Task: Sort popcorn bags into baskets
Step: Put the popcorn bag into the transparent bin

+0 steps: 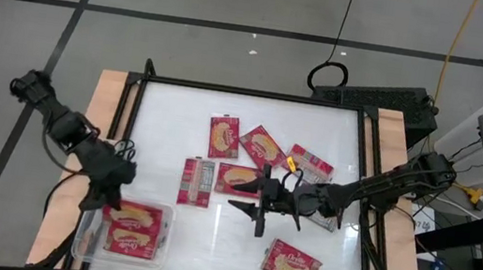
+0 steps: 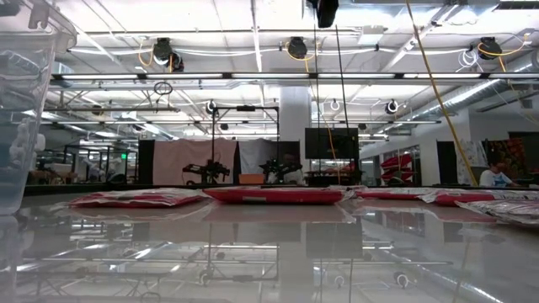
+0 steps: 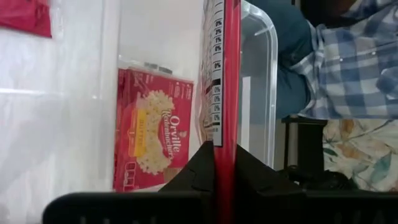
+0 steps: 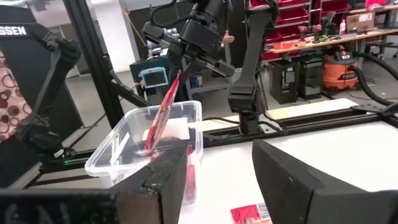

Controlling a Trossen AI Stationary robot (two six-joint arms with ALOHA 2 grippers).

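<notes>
There was one clear tub (image 1: 84, 244). Six popcorn bags (image 1: 223, 136) lay flat outside the tub, well apart from it. One flat bag (image 3: 152, 137) lay inside the tub, and one upright bag (image 3: 225, 74) hung on edge from the left gripper just above it. Whether a seventh lay outside, mostly hidden, could not be told.

On the white bench (image 1: 336, 139), the left gripper (image 1: 105, 199) hangs over the near left corner, above the clear basket (image 1: 86, 244), which holds a red popcorn bag (image 1: 132, 229) lying picture side up. The right gripper (image 1: 260, 202) reaches in to the middle of the bench, its fingers spread apart, just beside a face-up bag (image 1: 237, 179). More bags lie around it: one turned printed-panel up (image 1: 196, 182), three in a loose row behind, and one apart at the near edge (image 1: 291, 264).
</notes>
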